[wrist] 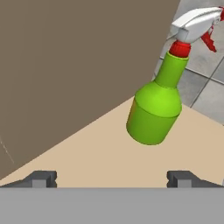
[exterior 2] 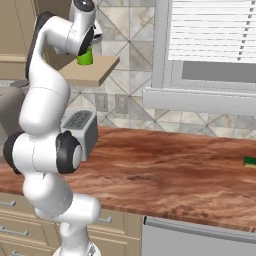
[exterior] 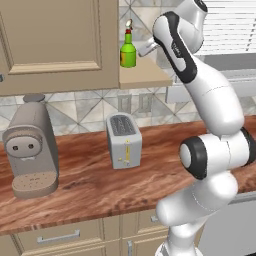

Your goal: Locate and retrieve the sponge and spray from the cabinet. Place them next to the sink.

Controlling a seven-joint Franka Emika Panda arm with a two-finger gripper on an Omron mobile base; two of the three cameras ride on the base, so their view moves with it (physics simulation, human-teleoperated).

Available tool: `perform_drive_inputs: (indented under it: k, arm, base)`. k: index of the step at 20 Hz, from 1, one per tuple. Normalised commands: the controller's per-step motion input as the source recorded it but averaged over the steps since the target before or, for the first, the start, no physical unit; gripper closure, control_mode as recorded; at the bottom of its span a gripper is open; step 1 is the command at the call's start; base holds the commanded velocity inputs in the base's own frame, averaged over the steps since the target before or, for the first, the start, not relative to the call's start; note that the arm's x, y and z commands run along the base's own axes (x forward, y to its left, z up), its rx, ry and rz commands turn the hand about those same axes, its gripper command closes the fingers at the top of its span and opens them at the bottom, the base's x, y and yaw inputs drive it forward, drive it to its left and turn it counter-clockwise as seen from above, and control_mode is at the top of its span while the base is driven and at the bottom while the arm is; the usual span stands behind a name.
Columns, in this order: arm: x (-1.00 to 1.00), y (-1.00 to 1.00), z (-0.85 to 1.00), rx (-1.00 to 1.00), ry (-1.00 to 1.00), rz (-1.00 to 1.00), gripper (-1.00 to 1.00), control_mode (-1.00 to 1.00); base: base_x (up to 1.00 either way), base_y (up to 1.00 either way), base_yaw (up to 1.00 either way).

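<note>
Spray point(wrist: 154, 109) upright on cabinet's side shelf point(exterior: 145, 75), toward its back. Gripper point(wrist: 112, 178) fingers wide apart, nothing held. Bottle likely light, rigid, slick plastic; grasp body below the neck.

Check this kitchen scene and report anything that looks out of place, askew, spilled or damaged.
Nothing stands out. The spray stands upright on the cabinet's side shelf, with the open hand facing it but not touching. The toaster and coffee machine sit upright on the counter. No spills or damage show.
</note>
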Motion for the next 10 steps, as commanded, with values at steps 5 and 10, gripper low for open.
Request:
perform_drive_inputs:
  k: [5, 10]
  arm:
    - [0.37, 0.0, -0.01, 0.0, 0.0, 0.0, -1.0, -1.0]
    - [0.26, 0.0, -0.06, -0.02, 0.0, 0.0, -1.0, -1.0]
  base:
    - [0.0, 0.0, 0.0]
    - [0.0, 0.0, 0.0]
